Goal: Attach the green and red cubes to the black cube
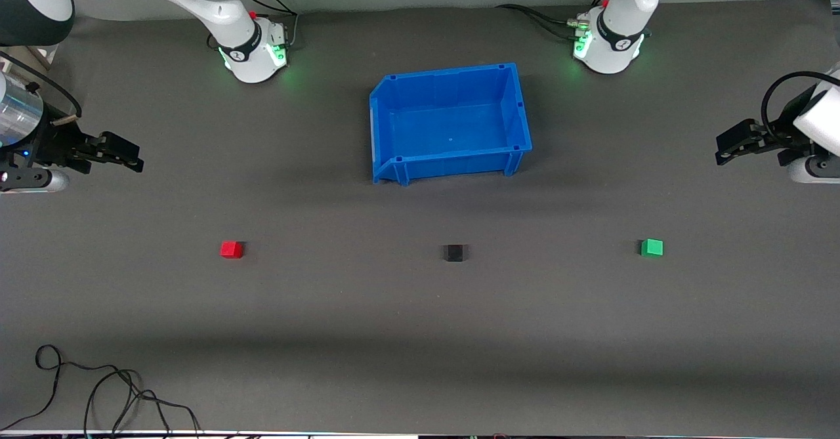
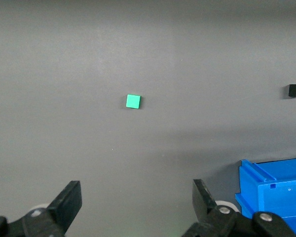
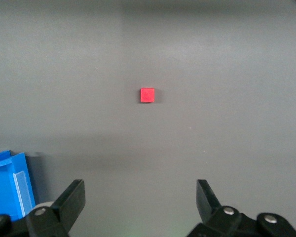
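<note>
Meanwhile, red cube [image 1: 231,249], black cube [image 1: 453,252] and green cube [image 1: 651,247] are spaced well apart on the surface [image 1: 394,334]; left gripper [image 1: 725,147] and right gripper [image 1: 131,155] are held with jaws released.

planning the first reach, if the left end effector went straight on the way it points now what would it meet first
Probably the bare table, not a cube. The left end effector, open, aims downward, and the green cube sits nearly centred ahead of it; depth is unclear.
</note>
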`<control>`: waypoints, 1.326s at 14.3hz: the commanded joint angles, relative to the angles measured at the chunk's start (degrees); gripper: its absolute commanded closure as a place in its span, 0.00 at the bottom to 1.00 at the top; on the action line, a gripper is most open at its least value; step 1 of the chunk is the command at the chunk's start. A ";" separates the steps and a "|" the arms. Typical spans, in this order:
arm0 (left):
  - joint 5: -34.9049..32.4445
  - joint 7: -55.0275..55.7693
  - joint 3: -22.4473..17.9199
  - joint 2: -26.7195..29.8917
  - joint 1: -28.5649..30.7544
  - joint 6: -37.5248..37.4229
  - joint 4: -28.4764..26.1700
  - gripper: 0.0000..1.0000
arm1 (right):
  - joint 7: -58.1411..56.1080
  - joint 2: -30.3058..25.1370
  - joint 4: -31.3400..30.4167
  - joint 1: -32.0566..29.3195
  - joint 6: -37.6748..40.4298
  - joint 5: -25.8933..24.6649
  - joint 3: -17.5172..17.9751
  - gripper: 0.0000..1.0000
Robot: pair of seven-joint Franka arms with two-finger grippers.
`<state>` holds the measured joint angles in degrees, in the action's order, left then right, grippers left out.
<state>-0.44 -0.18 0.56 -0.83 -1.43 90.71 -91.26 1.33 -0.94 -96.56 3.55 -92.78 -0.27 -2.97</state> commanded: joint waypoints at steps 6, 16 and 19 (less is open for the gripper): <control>-0.44 -0.26 -0.47 -0.04 -0.77 -0.18 -0.50 0.00 | -0.36 0.86 1.46 0.06 0.05 0.00 -0.19 0.00; 3.84 41.60 -0.91 -3.03 3.34 0.34 -0.41 0.00 | -0.62 0.77 1.29 -0.03 0.23 0.00 -0.81 0.00; 10.80 57.44 -0.91 -4.79 8.27 0.87 -0.33 0.00 | -0.18 2.95 1.20 -0.03 -1.61 1.84 -0.81 0.00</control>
<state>7.16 48.59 -0.49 -4.65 3.88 90.85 -91.72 1.33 -0.37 -96.55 3.43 -93.31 0.05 -3.57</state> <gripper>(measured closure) 0.000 0.000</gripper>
